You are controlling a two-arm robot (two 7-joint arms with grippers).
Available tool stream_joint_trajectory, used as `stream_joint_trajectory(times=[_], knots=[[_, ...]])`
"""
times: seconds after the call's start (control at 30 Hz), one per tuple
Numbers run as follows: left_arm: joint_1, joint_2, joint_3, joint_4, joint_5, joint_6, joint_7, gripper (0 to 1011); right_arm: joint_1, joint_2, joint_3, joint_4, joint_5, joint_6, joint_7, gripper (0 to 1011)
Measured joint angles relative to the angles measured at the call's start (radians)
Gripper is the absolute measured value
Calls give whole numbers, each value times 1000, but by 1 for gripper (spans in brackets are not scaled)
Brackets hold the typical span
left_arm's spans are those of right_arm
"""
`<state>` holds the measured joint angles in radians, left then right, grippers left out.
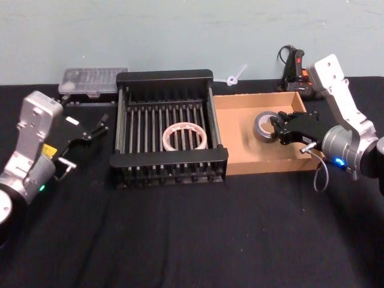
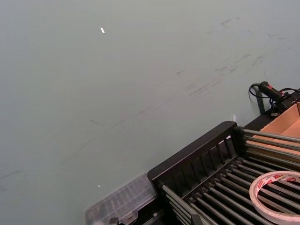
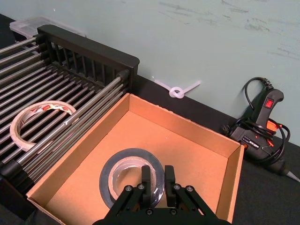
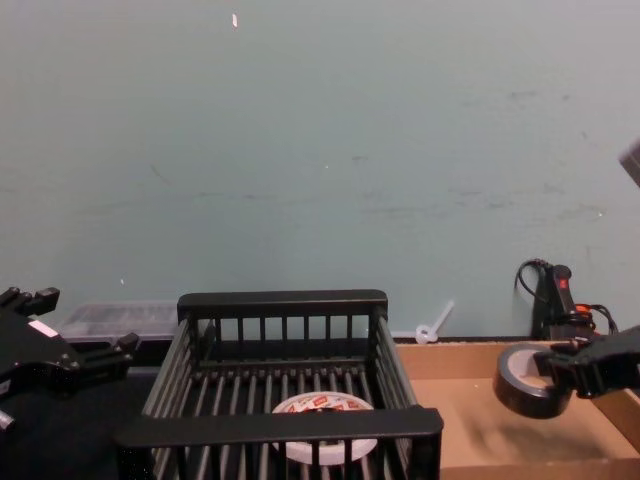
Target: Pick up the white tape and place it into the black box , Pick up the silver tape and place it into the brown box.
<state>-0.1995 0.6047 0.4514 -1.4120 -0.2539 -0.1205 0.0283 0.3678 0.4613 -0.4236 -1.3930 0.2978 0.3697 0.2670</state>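
The white tape (image 1: 167, 137) lies flat on the slatted floor of the black box (image 1: 165, 77), slightly right of centre; it also shows in the left wrist view (image 2: 257, 193) and the chest view (image 4: 320, 405). The silver tape (image 1: 264, 125) hangs tilted just above the floor of the brown box (image 1: 240, 129), with my right gripper (image 1: 279, 129) shut on its rim. In the right wrist view the fingertips (image 3: 148, 174) pinch the near wall of the roll (image 3: 117, 164). The chest view shows the roll (image 4: 520, 385) off the cardboard. My left gripper (image 1: 93, 127) rests open left of the black box.
A clear plastic case (image 1: 93, 81) sits behind the black box on the left. A black and orange glue gun (image 1: 295, 66) with its cord lies behind the brown box, and a white plastic tie (image 1: 235, 76) lies by the wall. Black cloth covers the table front.
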Motion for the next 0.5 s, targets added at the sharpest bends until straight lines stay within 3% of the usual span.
stream_joint_trajectory(times=[0.17,0.5], knots=[[0,0,0,0,0,0,0,1001,-1,1,0,-2,1,0,0,237],[0,0,0,0,0,0,0,1001,-2,2,0,-4,2,1,1,577]])
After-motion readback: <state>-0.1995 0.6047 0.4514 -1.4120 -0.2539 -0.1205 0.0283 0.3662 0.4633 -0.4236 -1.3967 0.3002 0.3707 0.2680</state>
